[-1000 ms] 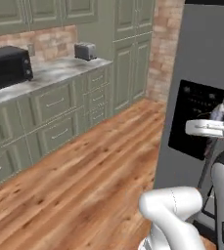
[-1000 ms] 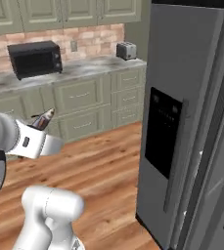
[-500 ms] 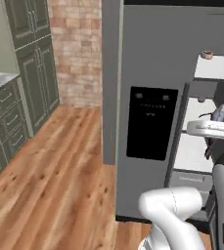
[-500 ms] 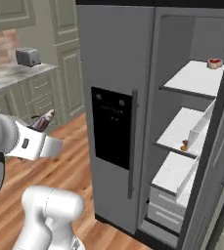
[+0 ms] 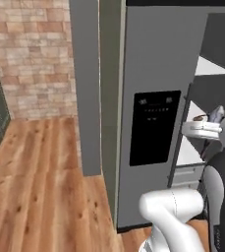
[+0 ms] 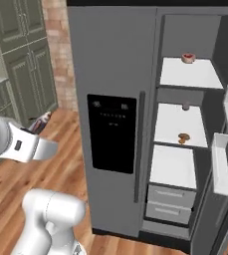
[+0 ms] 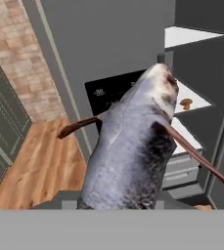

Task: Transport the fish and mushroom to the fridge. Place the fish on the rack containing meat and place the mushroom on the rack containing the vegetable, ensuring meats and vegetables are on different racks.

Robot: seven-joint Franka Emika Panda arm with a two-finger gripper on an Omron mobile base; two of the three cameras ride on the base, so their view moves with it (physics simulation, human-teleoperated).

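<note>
The fish [image 7: 133, 146], grey with a dark back and thin reddish fins, stands upright in my gripper and fills the middle of the hand view. My gripper [image 6: 40, 123] is shut on the fish [image 6: 43, 118] at chest height, left of the fridge [image 6: 110, 74]. From the left base it shows at the right edge as gripper [image 5: 212, 119] and fish [image 5: 216, 113]. The fridge's right side stands open. A tan-brown mushroom [image 6: 184, 137] lies on the middle white shelf, with a small pale item [image 6: 185, 106] behind it. A red and white piece [image 6: 187, 58] sits on the top shelf.
The fridge's left door is closed, with a black dispenser panel [image 6: 111, 132] and a long bar handle [image 6: 140, 144]. The open right door [image 6: 225, 164] carries white bins. Two drawers [image 6: 170, 203] sit below the shelves. Green cabinets [image 6: 26, 55] and a brick wall [image 5: 40, 59] stand to the left.
The whole picture has swung from the counter and cabinets round to the fridge, so the base has moved. The fish stays in the gripper, held the same way.
</note>
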